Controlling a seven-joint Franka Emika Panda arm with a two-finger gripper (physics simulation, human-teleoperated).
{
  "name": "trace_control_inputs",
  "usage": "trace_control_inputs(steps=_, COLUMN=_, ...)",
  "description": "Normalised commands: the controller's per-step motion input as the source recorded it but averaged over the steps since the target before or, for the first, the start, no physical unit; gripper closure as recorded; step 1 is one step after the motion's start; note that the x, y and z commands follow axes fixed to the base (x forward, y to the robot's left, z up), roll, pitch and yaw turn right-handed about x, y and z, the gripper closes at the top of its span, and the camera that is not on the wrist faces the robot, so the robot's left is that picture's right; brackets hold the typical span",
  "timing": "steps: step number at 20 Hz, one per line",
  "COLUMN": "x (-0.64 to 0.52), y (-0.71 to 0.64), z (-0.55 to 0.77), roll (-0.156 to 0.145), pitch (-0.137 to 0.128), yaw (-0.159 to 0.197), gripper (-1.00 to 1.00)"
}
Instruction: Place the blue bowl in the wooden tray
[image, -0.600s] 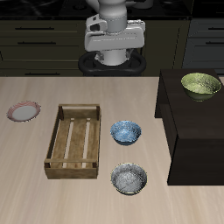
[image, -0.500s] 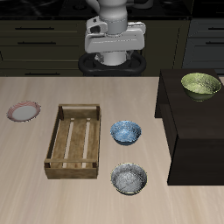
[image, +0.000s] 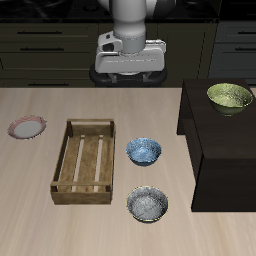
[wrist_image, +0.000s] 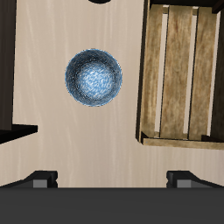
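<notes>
Bright light-blue, the small round bowl (image: 143, 151) (wrist_image: 94, 77) sits on the table just beside the rectangular light-brown wooden tray (image: 85, 161) (wrist_image: 182, 74), untouched. Your gripper (image: 131, 56) hangs high near the table's back, jaws spread and empty, so you're on the approach. Next, bring it down over the bowl's rim and pinch one wall.

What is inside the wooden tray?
Nothing. The wooden tray shows only its bare slatted bottom. The blue bowl sits on the table beside it. No part of the tray's inside is covered.
</notes>
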Motion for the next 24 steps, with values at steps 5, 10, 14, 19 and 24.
trace_control_inputs(steps=5, x=0.15, y=0.10, z=-0.20, roll=0.003, pitch=-0.046, yaw=0.012, gripper=-1.00)
trace_control_inputs(steps=10, x=0.22, y=0.00, z=-0.19, roll=-0.014, pitch=-0.008, yaw=-0.004, gripper=-1.00)
trace_control_inputs(steps=14, x=0.21, y=-0.08, z=-0.22, roll=-0.026, pitch=0.014, yaw=0.001, gripper=-1.00)
trace_control_inputs(steps=19, x=0.07, y=0.06, z=-0.19, roll=0.014, pitch=0.004, yaw=-0.017, gripper=-1.00)
trace_control_inputs(steps=24, x=0.03, y=0.10, z=-0.14, roll=0.014, pitch=-0.011, yaw=0.005, gripper=-1.00)
